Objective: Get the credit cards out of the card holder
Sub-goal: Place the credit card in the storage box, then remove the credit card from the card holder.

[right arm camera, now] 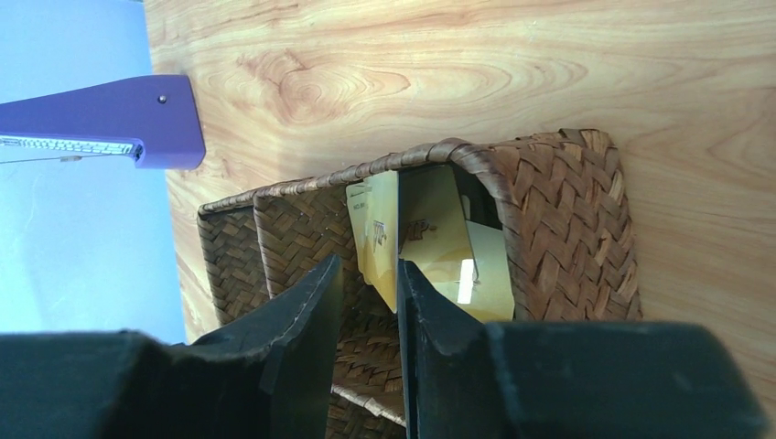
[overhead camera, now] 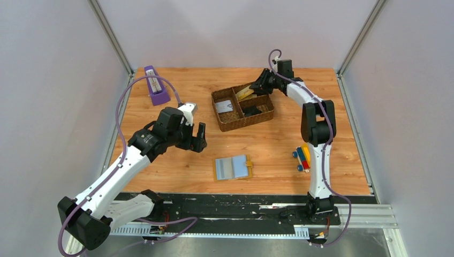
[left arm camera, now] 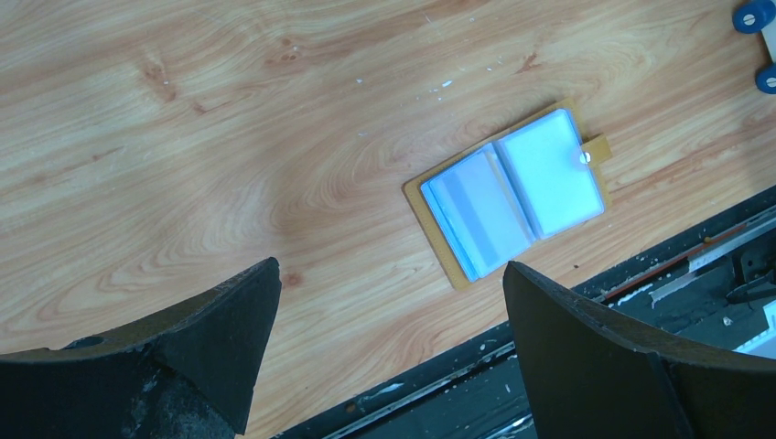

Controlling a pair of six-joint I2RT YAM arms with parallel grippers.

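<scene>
By the table's (overhead camera: 278, 155) near edge: card holder (overhead camera: 233, 167) open (pockets up).
Left gripper (left arm camera: 389, 267) wide, empty; right gripper (right arm camera: 368, 265) nearly closed among cards (right arm camera: 439, 242) in tray (right arm camera: 558, 210); hold unclear.

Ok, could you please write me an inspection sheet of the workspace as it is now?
Surface: wooden table, a few white specks.
Job's things: card holder lies open, pockets up, near the front edge; yellow cards stand in the far compartment of the woven tray.
Clutter: purple metronome-like object at far left; toy car at right; white card and black item in the tray.
Grippers: left gripper open, holding nothing; right gripper in the tray, fingers close around a yellow card's edge, clamping cannot be told.
Cables: purple cables on both arms, clear of the card holder.
Surroundings: grey walls, metal frame posts.
</scene>
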